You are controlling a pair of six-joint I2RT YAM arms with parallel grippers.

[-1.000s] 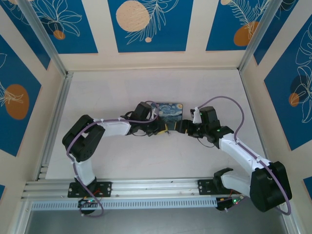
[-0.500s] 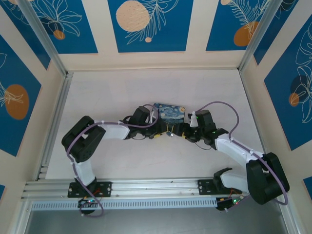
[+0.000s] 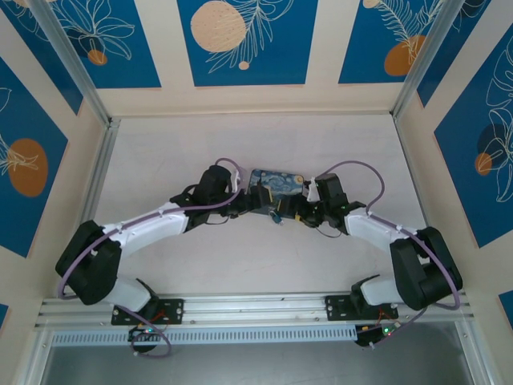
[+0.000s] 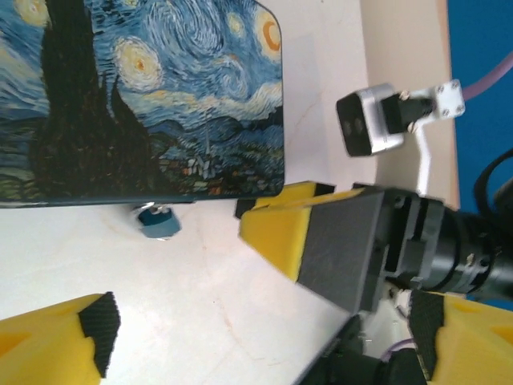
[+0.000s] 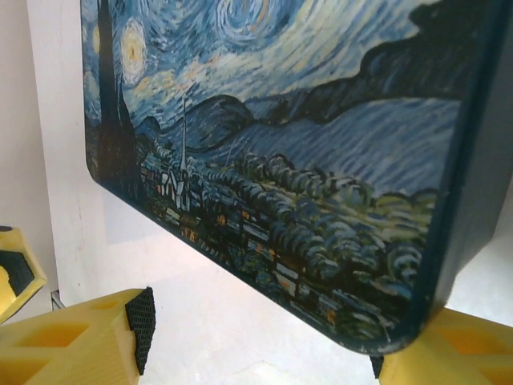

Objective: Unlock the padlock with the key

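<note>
Seen from above, both arms meet at the starry box (image 3: 276, 181). The left wrist view shows the left claw (image 4: 260, 341) spread wide, with the padlock (image 4: 155, 222) just beside the box's near edge. In the right wrist view the right claw (image 5: 256, 345) is also wide, and the box's corner is by one finger.

Tiny bluish padlock (image 4: 155, 222), hanging from clasp, just beside painted box's (image 4: 160, 96) edge

Smooth printed box (image 4: 160, 96) — matt table (image 4: 200, 297)
</note>
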